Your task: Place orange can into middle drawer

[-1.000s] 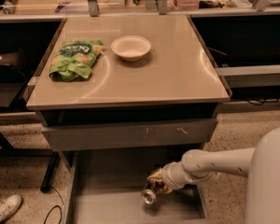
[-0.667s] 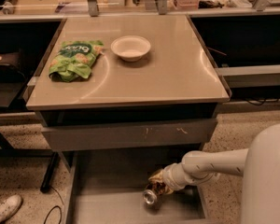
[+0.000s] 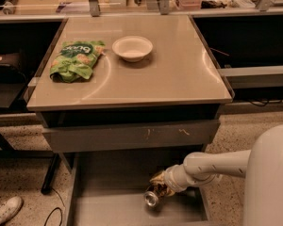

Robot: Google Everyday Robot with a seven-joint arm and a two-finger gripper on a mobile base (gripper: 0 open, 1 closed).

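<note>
The orange can [image 3: 153, 196] lies tilted on its side, silver end toward the camera, on the floor of the open middle drawer [image 3: 113, 206] near its right side. My gripper [image 3: 161, 184] sits right on top of the can at the end of my white arm [image 3: 212, 166], which reaches in from the right. Dark and gold colours cover the can's upper body.
The beige tabletop [image 3: 174, 74] carries a green snack bag [image 3: 76, 59] at the left and a white bowl [image 3: 132, 47] at the back middle. A shut grey drawer front [image 3: 127, 135] with pale scratch marks sits above the open drawer. A shoe [image 3: 4, 211] lies on the floor at the left.
The arm, gripper and can sit in nearly the same place in the drawer; no clear movement shows.
</note>
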